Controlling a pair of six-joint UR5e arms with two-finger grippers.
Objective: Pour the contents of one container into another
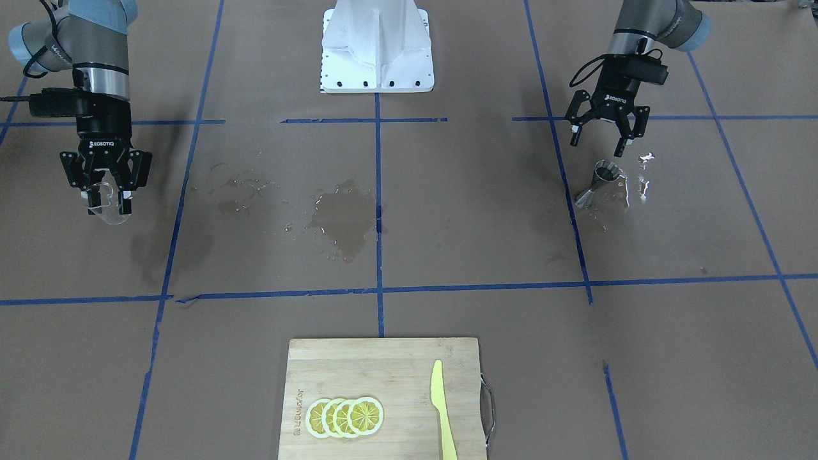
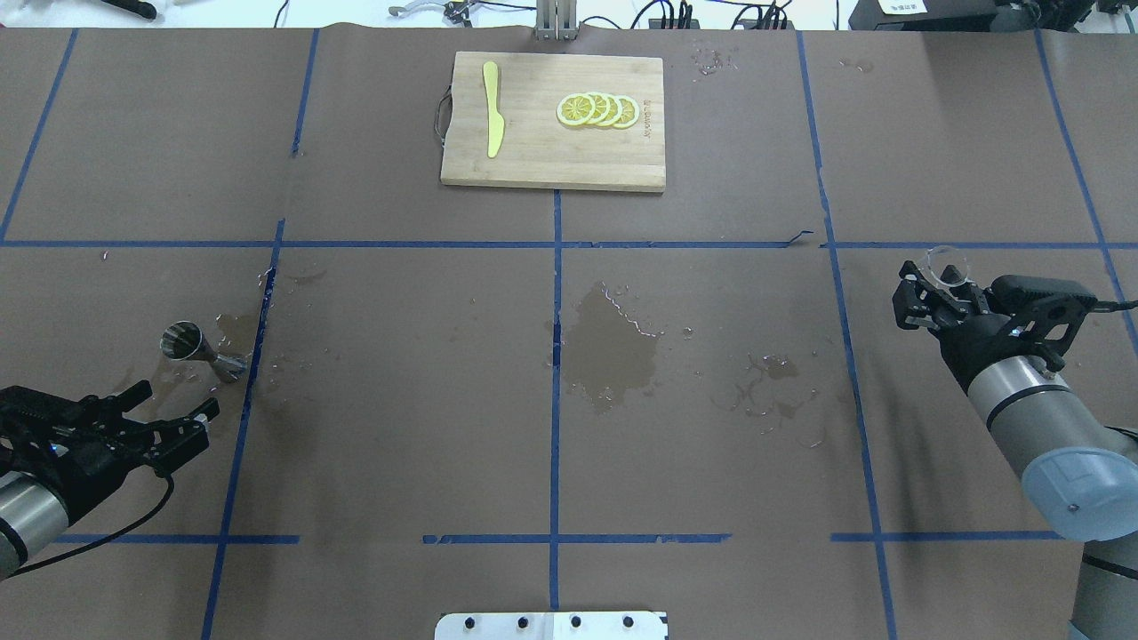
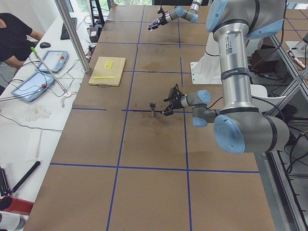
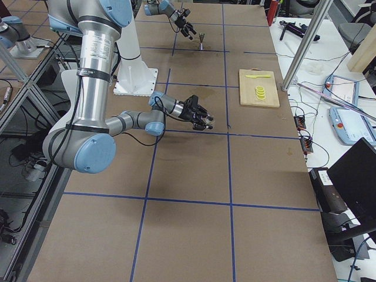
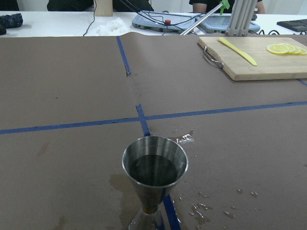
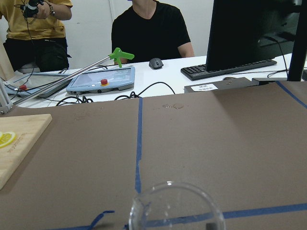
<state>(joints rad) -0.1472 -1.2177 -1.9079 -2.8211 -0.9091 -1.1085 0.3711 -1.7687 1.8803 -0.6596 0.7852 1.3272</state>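
I'm holding my left gripper point(image 2: 180, 400) wide open just beside the upright, liquid-filled jigger point(image 2: 191, 345). I'm planning a square, slow grab at its waist. My right gripper point(image 1: 107, 201) is clutching the glass point(image 6: 175, 207), well apart from the jigger

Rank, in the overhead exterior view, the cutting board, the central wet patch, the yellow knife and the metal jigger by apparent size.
1. cutting board
2. wet patch
3. yellow knife and metal jigger: similar length, and the knife lies farther from the camera, so unranked.

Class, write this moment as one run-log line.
left pincer open, short of jigger | right pincer shut on glass | jigger upright, holding liquid
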